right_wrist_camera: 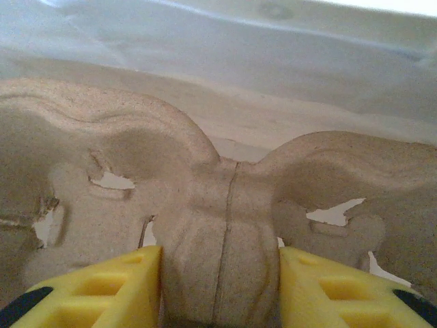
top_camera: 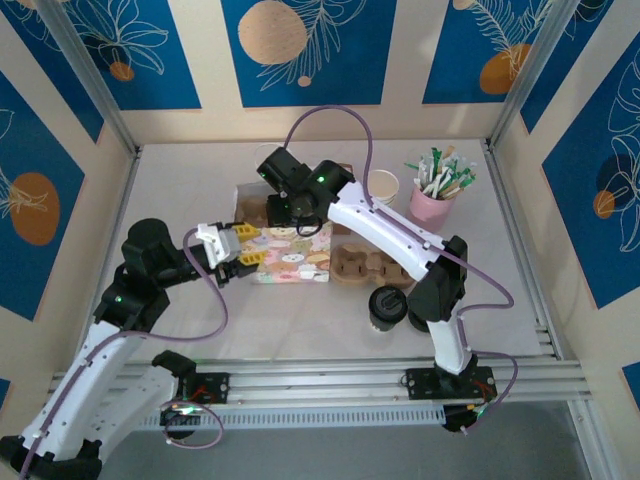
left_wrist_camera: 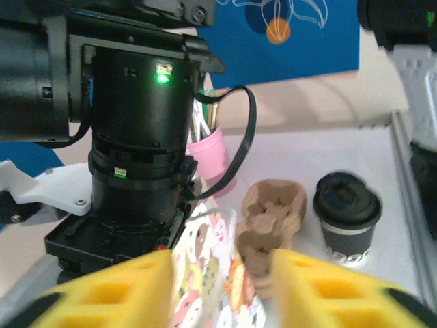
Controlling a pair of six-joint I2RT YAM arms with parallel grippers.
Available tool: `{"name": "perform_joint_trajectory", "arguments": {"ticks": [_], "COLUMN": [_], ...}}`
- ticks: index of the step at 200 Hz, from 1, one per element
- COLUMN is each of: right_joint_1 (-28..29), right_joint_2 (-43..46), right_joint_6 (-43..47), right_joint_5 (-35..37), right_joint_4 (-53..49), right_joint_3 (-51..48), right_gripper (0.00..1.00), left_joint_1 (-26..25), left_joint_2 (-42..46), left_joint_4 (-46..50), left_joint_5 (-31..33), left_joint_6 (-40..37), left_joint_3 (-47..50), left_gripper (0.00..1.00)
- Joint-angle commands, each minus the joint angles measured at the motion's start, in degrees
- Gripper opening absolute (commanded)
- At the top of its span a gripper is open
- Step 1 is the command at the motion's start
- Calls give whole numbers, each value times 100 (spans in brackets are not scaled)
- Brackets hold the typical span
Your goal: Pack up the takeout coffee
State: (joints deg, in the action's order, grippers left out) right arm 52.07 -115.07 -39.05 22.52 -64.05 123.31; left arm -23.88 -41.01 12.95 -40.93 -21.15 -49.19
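Blue wall panels (top_camera: 290,50) with white leaf outlines and orange discs, set in beige, close in a pale grey tabletop (top_camera: 180,190). On it stands a cartoon-printed paper bag (top_camera: 292,258). In the bag's open mouth, the right gripper (right_wrist_camera: 220,277) pinches the centre ridge of a brown moulded-pulp cup carrier (right_wrist_camera: 225,198). At the bag's left end, the left gripper (left_wrist_camera: 222,287) has its jaws spread. The small dark takeout coffee (top_camera: 388,306) with a black lid stands upright to the bag's right, past more pulp carriers (top_camera: 365,268).
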Motion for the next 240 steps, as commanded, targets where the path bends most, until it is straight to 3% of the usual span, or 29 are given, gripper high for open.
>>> {"name": "perform_joint_trajectory", "arguments": {"ticks": [1, 13, 42, 101, 173, 240], "right_joint_1": [77, 104, 175, 225, 294, 293], "right_joint_2": [-114, -145, -259, -527, -787, -860], "right_joint_6": [-24, -57, -150, -233, -226, -278], "right_joint_5": [350, 393, 591, 701, 653, 406], "right_joint_4": [-274, -300, -453, -553, -634, -582], "right_joint_3": [167, 184, 360, 521, 601, 560], "right_gripper": [46, 46, 45, 46, 46, 47], "left_joint_1": [-39, -38, -36, -29, -29, -22], "left_joint_2": [74, 119, 173, 28, 63, -2], "left_joint_4": [-326, -372, -417, 200, 136, 9], "left_joint_5": [-163, -25, 625, 1609, 2807, 3105], "left_joint_6": [395, 536, 1041, 1599, 1534, 1623], "left_joint_3": [75, 72, -63, -633, -442, -267], "left_gripper": [55, 62, 69, 69, 67, 67]}}
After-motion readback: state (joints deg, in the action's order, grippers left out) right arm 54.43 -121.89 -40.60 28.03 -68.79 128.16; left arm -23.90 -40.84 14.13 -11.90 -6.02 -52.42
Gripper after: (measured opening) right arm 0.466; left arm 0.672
